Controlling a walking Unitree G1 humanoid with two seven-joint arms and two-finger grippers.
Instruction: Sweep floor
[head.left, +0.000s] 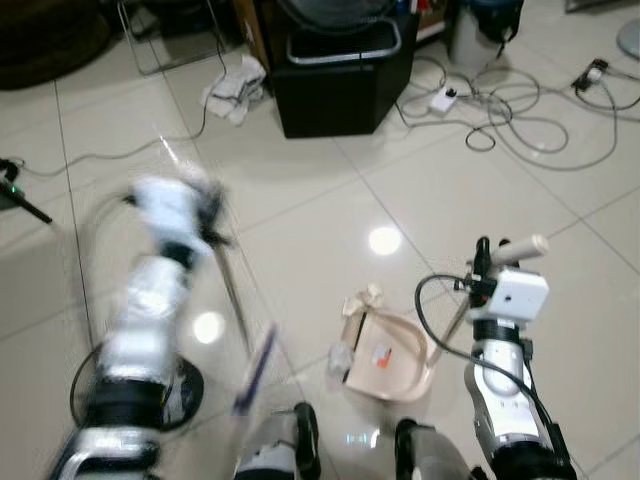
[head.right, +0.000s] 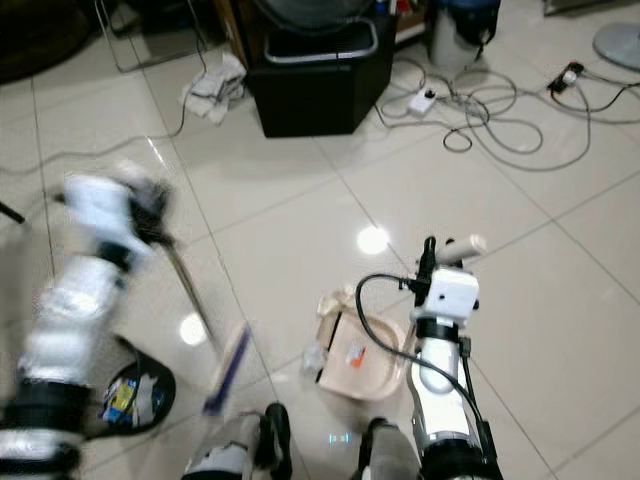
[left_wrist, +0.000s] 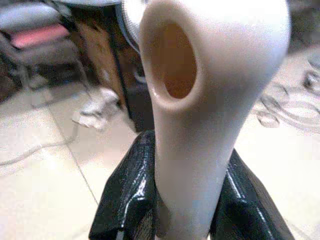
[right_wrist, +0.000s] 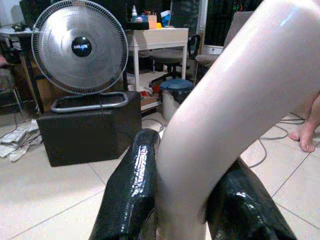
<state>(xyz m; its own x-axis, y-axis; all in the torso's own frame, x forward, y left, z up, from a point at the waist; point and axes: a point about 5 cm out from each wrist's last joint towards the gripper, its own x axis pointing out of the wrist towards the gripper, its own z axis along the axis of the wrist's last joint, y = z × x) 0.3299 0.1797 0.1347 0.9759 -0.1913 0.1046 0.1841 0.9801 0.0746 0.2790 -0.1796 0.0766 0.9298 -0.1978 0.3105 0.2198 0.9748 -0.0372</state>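
Gripping a cream broom handle (left_wrist: 215, 100): left end effector (left_wrist: 192, 200), 2 black fingers (left_wrist: 127, 195) pressed on either side of the handle's hollow, open-ended tip. Blurred in the head views, raised at the robot's left above the floor (head.left: 300, 240), thin broom shaft (head.left: 232, 290) slanting down to a purple-edged brush head (head.left: 255, 370) near the robot's feet.

Clamping a cream dustpan handle (right_wrist: 235, 115): right end effector (right_wrist: 192, 200), fingers (right_wrist: 130, 190) tight on both sides of the curved handle. Positioned at the robot's right, handle end (head.left: 525, 247) pointing up and outward.

Resting on the tiles just left of the right arm: cream dustpan (head.left: 395, 355), crumpled paper scraps (head.left: 362, 300) at its open edge.

Further out: dark waste bin with litter in it at lower left; black box (head.left: 345, 85) carrying a fan (right_wrist: 80, 47); crumpled cloth (head.left: 235, 88) beside the box; tangled white cables (head.left: 520, 110) with a power strip (head.left: 443, 98) at upper right; bare foot of a person (right_wrist: 306, 137) on the tiles in the right wrist view.
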